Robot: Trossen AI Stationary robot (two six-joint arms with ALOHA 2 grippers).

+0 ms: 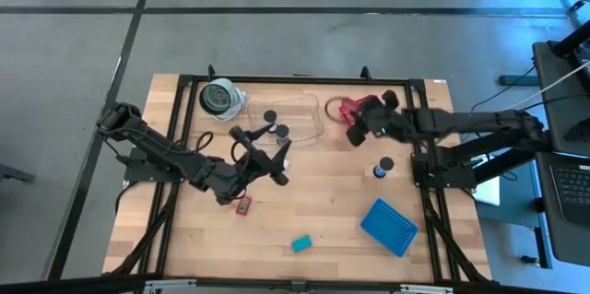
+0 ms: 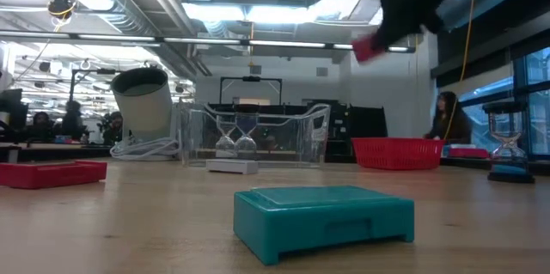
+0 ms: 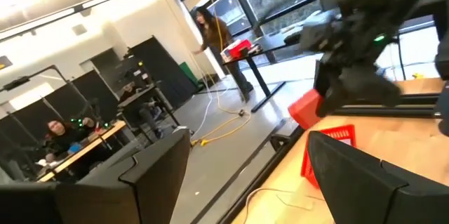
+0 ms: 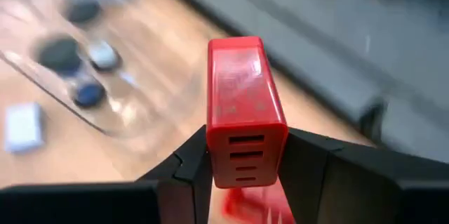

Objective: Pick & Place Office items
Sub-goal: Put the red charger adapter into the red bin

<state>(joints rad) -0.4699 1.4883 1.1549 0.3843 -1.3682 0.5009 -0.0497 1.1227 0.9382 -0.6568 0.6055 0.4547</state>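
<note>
My right gripper [image 1: 356, 130] is shut on a red block [image 4: 242, 90] with slots in its end and holds it in the air above the red mesh basket [image 2: 397, 152]. My left gripper [image 1: 275, 160] is open and hovers near the clear container [image 1: 290, 119], touching nothing. On the table lie a small red piece [image 1: 243, 206], a teal block [image 1: 301, 242] and a white piece [image 2: 232, 167] in front of the container. A small hourglass [image 1: 383, 167] stands near the right arm. More dark-capped hourglasses [image 1: 276, 123] stand inside the container. My right gripper pinches the red block between its two fingers [image 4: 193, 164] at the slotted end [image 4: 245, 157]. The rest of the block sticks out beyond the fingertips. In the low view the block [image 2: 369, 49] is lifted clear, high over the table.
A round black-and-silver object [image 1: 219, 99] sits at the far left of the table with a white cord beside it. A blue flat box [image 1: 388, 227] lies near the right front. The table's black frame [image 1: 304, 79] runs along the edges. People sit in the room beyond.
</note>
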